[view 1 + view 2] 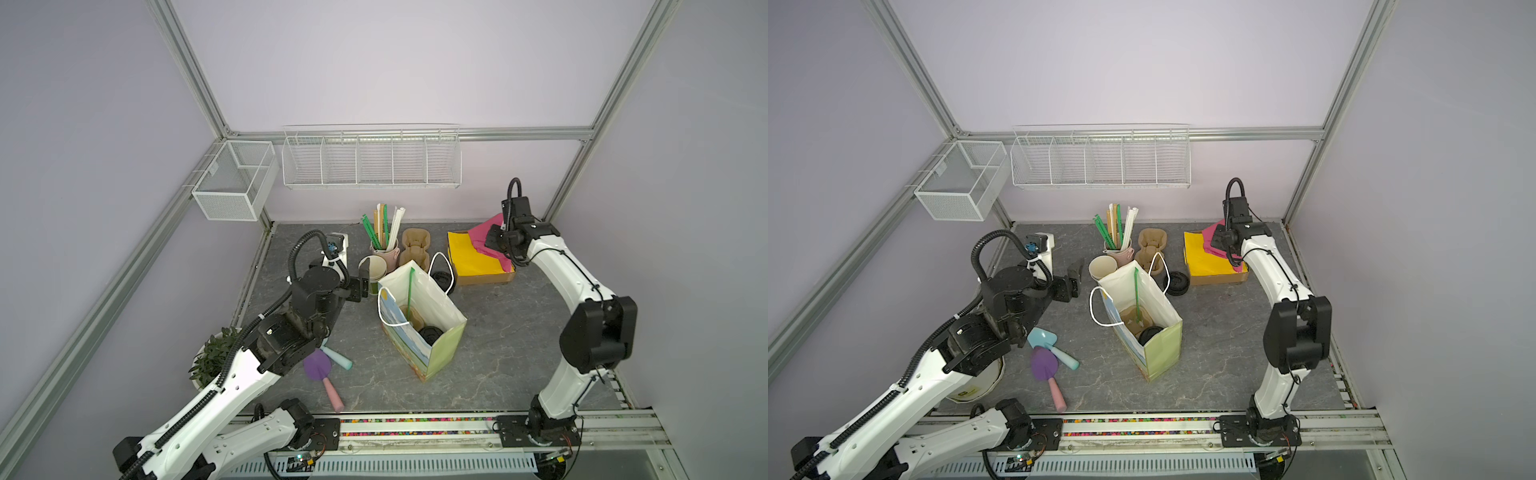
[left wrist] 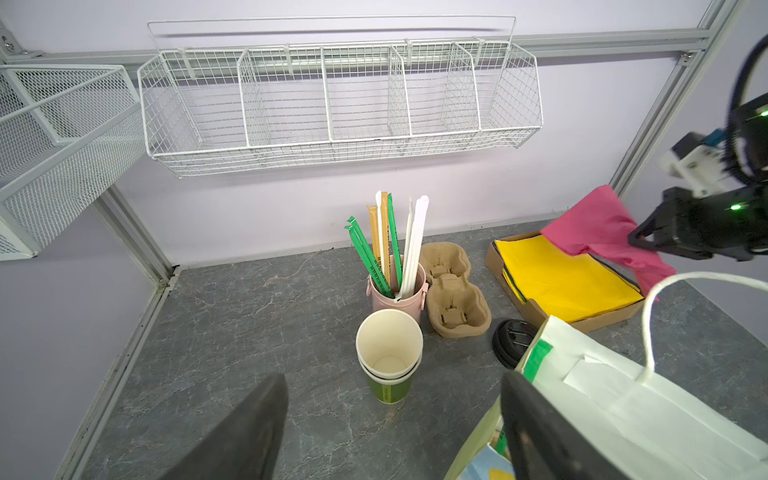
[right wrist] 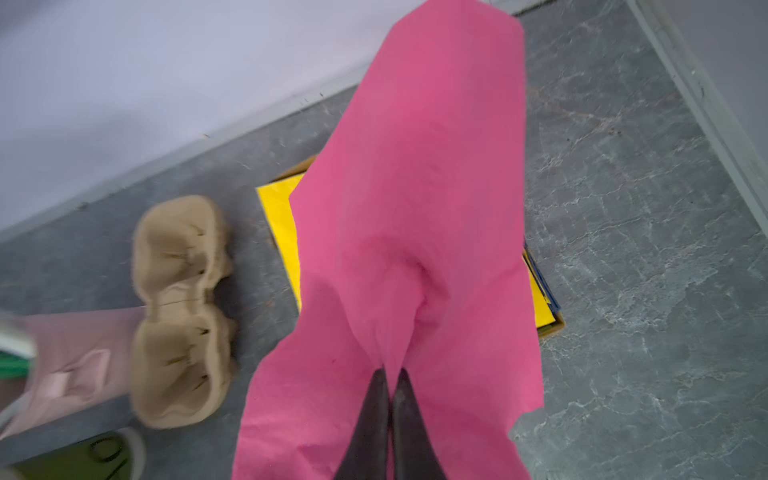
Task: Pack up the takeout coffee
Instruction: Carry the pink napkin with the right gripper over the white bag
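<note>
The right tool point(image 3: 390, 374) is clenched on a crumpled sheet of pink tissue paper point(image 3: 415, 187), pinching it near one edge. The sheet is lifted and hangs forward from the tool's tips. Below that tool sits a shallow brown cardboard tray point(image 2: 602, 322) holding a stack of flat yellow paper sheets point(image 2: 561, 274), and part of the pink sheet drapes across them. The left tool point(image 2: 390, 377) is released, with its dark fingers spread wide and nothing between them. Just ahead of it stands a stack of lidless green paper cups with cream insides point(image 2: 388, 357) on the grey marbled surface point(image 1: 498, 332). Close beside one of its fingers is the rim of an upright white paper carrier bag with string handles point(image 1: 432, 299). The takeout coffee point(image 1: 430, 334) stands inside this bag, well apart from the right tool. Only its round black plastic lid shows from above, next to a brown pulp cup carrier point(image 1: 409, 316) and a long green straw point(image 1: 410, 291).
</note>
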